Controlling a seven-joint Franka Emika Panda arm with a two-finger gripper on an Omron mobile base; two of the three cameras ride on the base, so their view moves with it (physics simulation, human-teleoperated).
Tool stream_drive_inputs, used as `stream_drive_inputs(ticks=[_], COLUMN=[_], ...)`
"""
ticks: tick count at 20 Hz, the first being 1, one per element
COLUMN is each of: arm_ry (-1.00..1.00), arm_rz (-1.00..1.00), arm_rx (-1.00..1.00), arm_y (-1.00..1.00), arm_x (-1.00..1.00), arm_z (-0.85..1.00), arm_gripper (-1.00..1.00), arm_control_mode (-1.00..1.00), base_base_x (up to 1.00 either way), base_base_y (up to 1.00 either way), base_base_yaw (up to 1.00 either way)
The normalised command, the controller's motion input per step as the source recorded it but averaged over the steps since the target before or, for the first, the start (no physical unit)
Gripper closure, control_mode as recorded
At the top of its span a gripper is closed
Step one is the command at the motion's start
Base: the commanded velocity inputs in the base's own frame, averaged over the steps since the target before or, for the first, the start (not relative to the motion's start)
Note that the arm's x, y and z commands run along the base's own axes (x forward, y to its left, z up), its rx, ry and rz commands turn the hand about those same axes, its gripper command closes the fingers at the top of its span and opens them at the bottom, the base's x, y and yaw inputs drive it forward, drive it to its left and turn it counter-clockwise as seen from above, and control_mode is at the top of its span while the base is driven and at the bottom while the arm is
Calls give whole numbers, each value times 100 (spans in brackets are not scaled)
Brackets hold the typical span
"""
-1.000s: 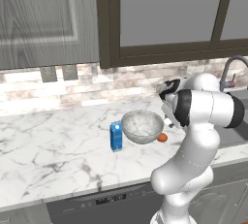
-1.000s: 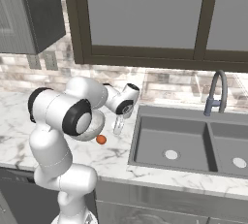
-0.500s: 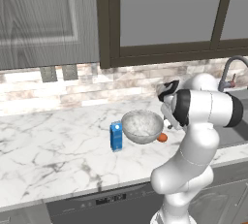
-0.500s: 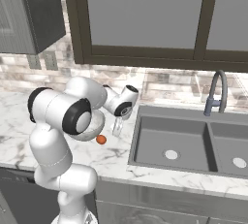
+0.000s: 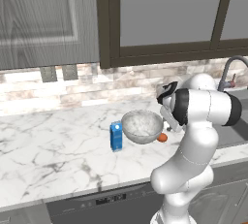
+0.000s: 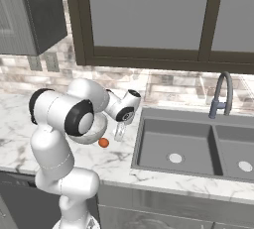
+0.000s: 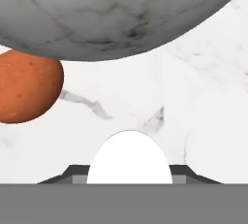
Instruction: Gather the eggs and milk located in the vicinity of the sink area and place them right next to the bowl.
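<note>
Bowl (image 5: 142, 126): wide, round, grey-white speckled, glossy stone-like inside, sits on the white marble counter (image 5: 53, 145) with grey veins. In the hand view its curved underside (image 7: 116, 14) fills the top, marbled grey.

Egg (image 5: 162, 137): small orange-brown ball, faintly speckled skin, on the counter at the bowl's 4 o'clock in the left base view, touching or just beside the rim line; cannot tell which. In the right base view the egg (image 6: 103, 143) lies at 5 o'clock of the bowl (image 6: 94, 133). In the hand view the egg (image 7: 26, 87) is at 9 o'clock, tucked under the bowl's edge.

Milk (image 5: 116, 136): small upright blue carton, boxy, white-marked top, just beside the bowl at its 9 o'clock.

Gripper (image 6: 119, 133) hangs pointing down near the counter, just right of the egg and bowl, a white egg between the jaws; whether they are spread or closed, cannot tell. The white arm's elbow blocks part of the bowl in the right base view.

Sink (image 6: 198, 148): dark grey recessed double basin, round drains, at 3 o'clock of the gripper. Curved grey faucet (image 6: 221, 94) behind it. Stone-tile backsplash (image 5: 72, 89), dark-framed window (image 6: 149, 15) above, grey wood-grain cabinet (image 5: 43, 19).
</note>
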Motion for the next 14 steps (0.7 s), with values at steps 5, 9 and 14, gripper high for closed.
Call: stream_drive_inputs(ticks=[5,9,14], arm_ry=[0,0,0], arm_rz=[0,0,0], arm_rx=[0,0,0], arm_y=[9,14,6], arm_x=[0,5,1], arm_z=[-1,0,-1], arm_gripper=[100,100,100], arm_control_mode=[-100,-100,-100], base_base_x=[0,0,0], base_base_y=[0,0,0], base_base_yaw=[0,0,0])
